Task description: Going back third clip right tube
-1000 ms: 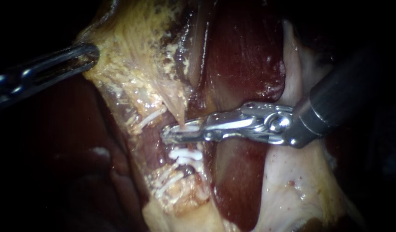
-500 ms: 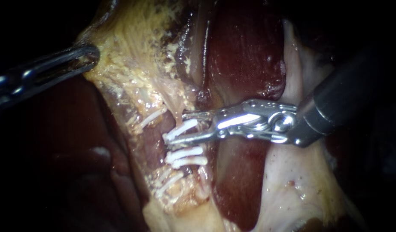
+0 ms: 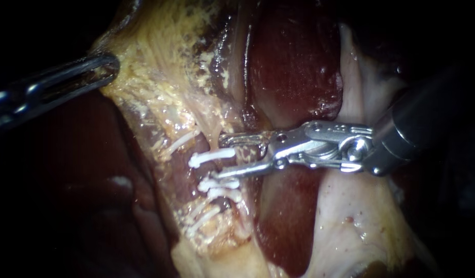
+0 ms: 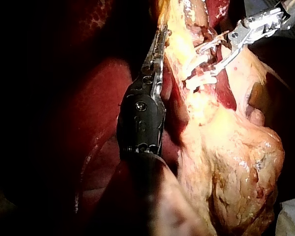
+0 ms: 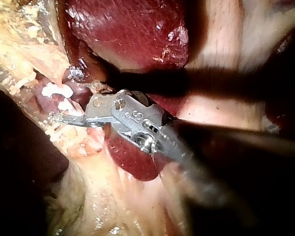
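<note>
Topmost clip (image 3: 213, 157): white, set crosswise on the right tube (image 3: 215, 138), uppermost of three stacked there, with the lower two clips (image 3: 220, 186) just beneath and close together. Endoscope view: bracketed by the right instrument (image 3: 221, 157), jaws spread wide, one above the clip's right end and one below it, neither pressing on it, nothing held. Just left, on the neighbouring strand, other clips (image 3: 181, 140), also white. Behind all this, dark red liver (image 3: 294, 67); below the right instrument's wrist, pale tissue (image 3: 345, 216). Far left, left instrument (image 3: 106, 67), jaws closed on the edge of the yellowish tissue (image 3: 155, 67), its fibres drawn taut toward them.

Left wrist view: left instrument (image 4: 161, 39) lying alongside the yellowish tissue (image 4: 182, 29), jaws slim and pressed together, the tissue's edge pinched between. Ahead and off to one side, right instrument (image 4: 210, 58), a clear gap between its jaws, white clips (image 4: 200, 81) on the strand right at their tips. Nearer the camera, a bulging pale yellow mass (image 4: 236, 167).

Right wrist view: right instrument reaching toward the white clips (image 5: 56, 92), one slim jaw stretched just beside them, the other mostly hidden against dark tissue, so no telling the width of the gap here. No clip gripped. Beyond the jaws, liver (image 5: 128, 29); beside the shaft, pale tissue (image 5: 221, 73).
</note>
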You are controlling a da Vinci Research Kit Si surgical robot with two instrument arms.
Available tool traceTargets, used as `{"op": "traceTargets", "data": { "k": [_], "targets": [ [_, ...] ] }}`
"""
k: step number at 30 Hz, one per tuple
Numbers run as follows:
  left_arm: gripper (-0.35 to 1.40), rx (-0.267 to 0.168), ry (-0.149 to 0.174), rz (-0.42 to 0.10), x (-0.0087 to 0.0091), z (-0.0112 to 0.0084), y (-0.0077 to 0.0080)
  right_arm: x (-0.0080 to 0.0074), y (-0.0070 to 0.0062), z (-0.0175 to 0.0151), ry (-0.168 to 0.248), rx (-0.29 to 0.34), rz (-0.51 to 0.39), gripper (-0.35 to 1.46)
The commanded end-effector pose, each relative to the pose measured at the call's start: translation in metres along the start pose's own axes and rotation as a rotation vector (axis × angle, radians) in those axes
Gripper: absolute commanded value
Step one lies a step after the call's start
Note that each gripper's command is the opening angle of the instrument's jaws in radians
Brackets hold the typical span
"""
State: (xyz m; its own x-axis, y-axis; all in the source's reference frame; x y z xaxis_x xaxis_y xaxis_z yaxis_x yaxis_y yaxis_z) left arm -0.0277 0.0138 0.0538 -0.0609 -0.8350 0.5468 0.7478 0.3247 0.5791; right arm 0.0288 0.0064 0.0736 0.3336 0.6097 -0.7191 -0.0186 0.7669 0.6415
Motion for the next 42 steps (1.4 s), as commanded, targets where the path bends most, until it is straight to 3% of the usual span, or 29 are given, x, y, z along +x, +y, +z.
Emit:
{"op": "traceTargets", "data": {
  "k": [1, 9, 15, 22, 27, 37, 42],
  "targets": [
    [-0.35, 0.0, 0.0, 0.0, 0.0, 0.0, 0.0, 0.0001, -0.0002, -0.0008, -0.002, 0.005, -0.036, 0.6],
    [-0.35, 0.0, 0.0, 0.0, 0.0001, 0.0, 0.0, 0.0013, -0.002, -0.0077, 0.022, 0.048, -0.211, 0.6],
    [-0.35, -0.001, -0.001, 0.0, 0.0001, 0.0002, -0.0001, 0.0036, -0.0023, -0.0111, 0.051, 0.043, -0.241, 0.6],
    [-0.35, -0.002, -0.004, 0.002, 0.0008, 0.0008, -0.0003, 0.0039, -0.0025, -0.0118, 0.057, 0.046, -0.244, 0.6],
    [-0.35, 0.014, -0.006, 0.007, 0.0024, 0.003, -0.0005, 0.0039, -0.0026, -0.0118, 0.057, 0.047, -0.245, 0.6],
    [-0.35, 0.082, 0.008, 0.015, 0.0047, 0.0106, -0.0017, 0.0032, -0.0028, -0.0118, 0.058, 0.061, -0.25, 0.6],
    [-0.35, 0.09, 0.008, 0.02, 0.0053, 0.0117, -0.002, 0.0031, -0.0028, -0.0115, 0.061, 0.068, -0.251, 0.6]
  ]
}}
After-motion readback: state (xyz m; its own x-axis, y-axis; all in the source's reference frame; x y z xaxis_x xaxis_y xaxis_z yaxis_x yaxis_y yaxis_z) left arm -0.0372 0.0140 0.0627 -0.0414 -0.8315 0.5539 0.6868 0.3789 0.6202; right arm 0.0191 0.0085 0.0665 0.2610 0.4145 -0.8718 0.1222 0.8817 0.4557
